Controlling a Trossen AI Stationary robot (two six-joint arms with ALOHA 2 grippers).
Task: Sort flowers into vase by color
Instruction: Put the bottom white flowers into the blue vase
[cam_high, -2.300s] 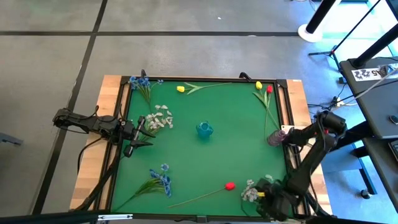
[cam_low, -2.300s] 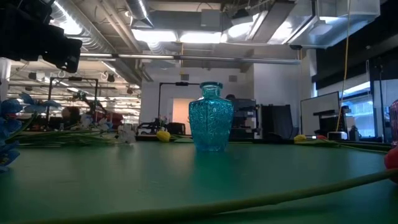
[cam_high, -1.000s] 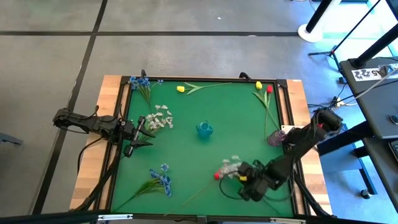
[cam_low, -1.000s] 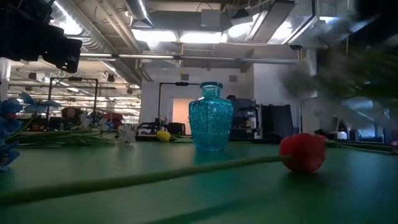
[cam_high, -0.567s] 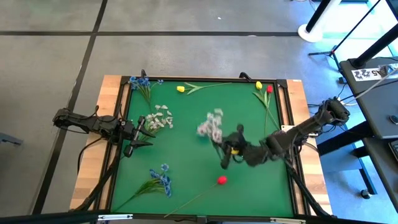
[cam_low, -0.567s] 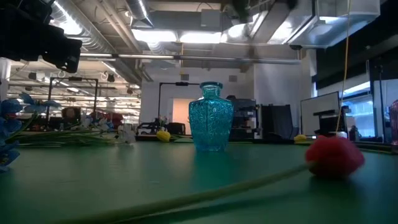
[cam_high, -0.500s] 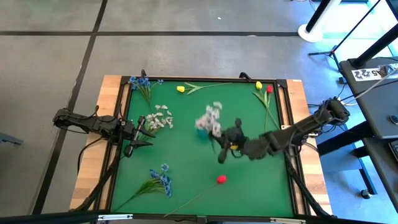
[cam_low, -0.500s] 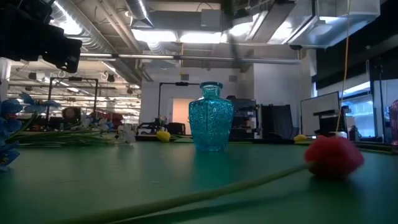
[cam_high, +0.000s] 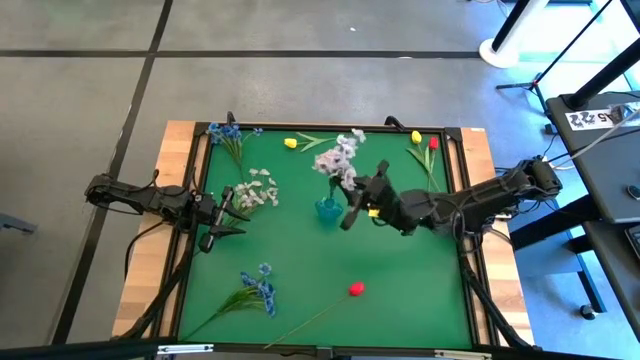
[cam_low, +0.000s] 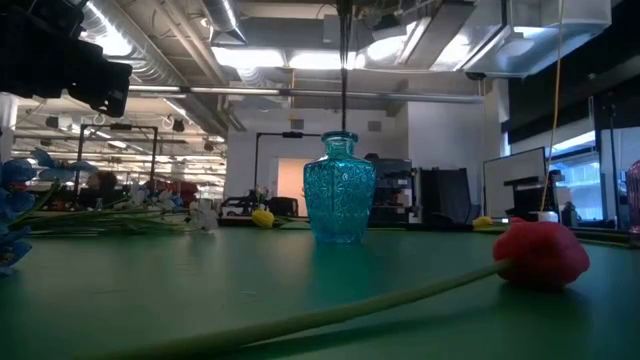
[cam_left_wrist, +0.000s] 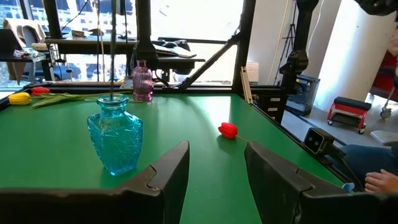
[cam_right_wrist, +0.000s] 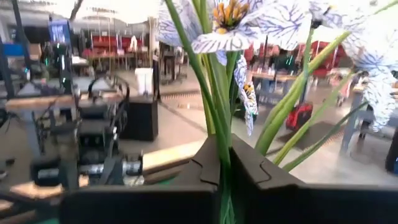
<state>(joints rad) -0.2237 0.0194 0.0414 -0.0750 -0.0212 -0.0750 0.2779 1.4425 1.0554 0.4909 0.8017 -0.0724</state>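
A blue glass vase (cam_high: 328, 208) stands mid-table. Right above it my right gripper (cam_high: 350, 203) is shut on a white sprig (cam_high: 338, 158), whose thin stem (cam_low: 343, 70) comes straight down to the vase's mouth (cam_low: 340, 135). My left gripper (cam_high: 224, 216) waits open at the table's left edge, its fingers (cam_left_wrist: 171, 168) pointing at the vase (cam_left_wrist: 115, 134). Lying flat on the green mat are another white sprig (cam_high: 258, 190), two blue sprigs (cam_high: 228, 135) (cam_high: 256, 288), yellow tulips (cam_high: 290, 143) (cam_high: 416, 136) and red tulips (cam_high: 433, 143) (cam_high: 354, 289). My right gripper pinches the white sprig's bundled green stems (cam_right_wrist: 219, 134) between its two fingers, just below the blossoms (cam_right_wrist: 233, 25). The fingers come level from the table's right, across the stems. The sprig is upright and clear of the table, blossoms up, its lower end at the vase's mouth (cam_left_wrist: 113, 96).
A small purple vase (cam_left_wrist: 142, 81) stands by the mat's right edge, beside the right arm. A black frame (cam_high: 330, 128) rims the mat. The red tulip's long stem (cam_low: 330, 315) lies across the near part of the mat.
My right gripper has swung from the table's near right part up and toward the far edge and left, carrying the white sprig to above the blue vase; the sprig now stands upright with its stem down at the vase's mouth. The red tulip near it has shifted slightly.
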